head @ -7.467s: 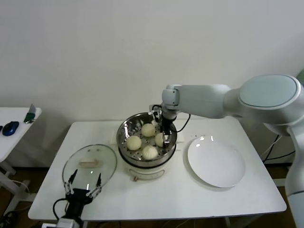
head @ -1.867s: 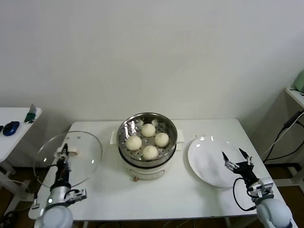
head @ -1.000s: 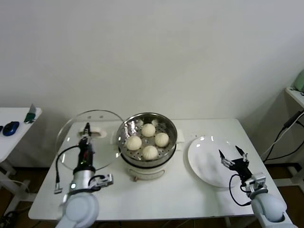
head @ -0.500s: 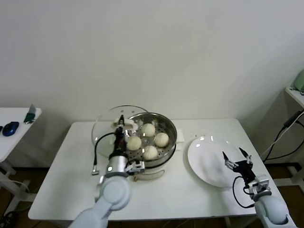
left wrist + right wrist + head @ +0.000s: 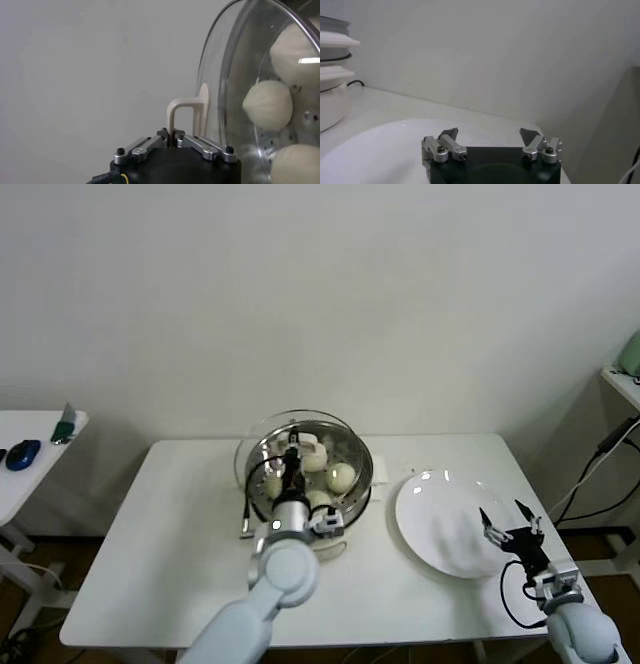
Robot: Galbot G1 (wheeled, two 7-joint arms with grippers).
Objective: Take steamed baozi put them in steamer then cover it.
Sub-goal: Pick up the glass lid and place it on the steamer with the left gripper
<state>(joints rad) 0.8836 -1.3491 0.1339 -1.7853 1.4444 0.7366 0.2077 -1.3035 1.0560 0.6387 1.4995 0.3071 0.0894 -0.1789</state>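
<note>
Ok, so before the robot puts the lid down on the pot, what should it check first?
1. All the steamed baozi in the steamer: cannot tell; the arm hides part of the tray.
2. Left gripper shut on the cover's bar handle: ok.
3. Cover over the steamer: ok, it hangs above the pot in the head view.
4. Cover level with the rim and fully centred: cannot tell from these views.
5. Right gripper out of the way: ok, open over the white plate.
</note>
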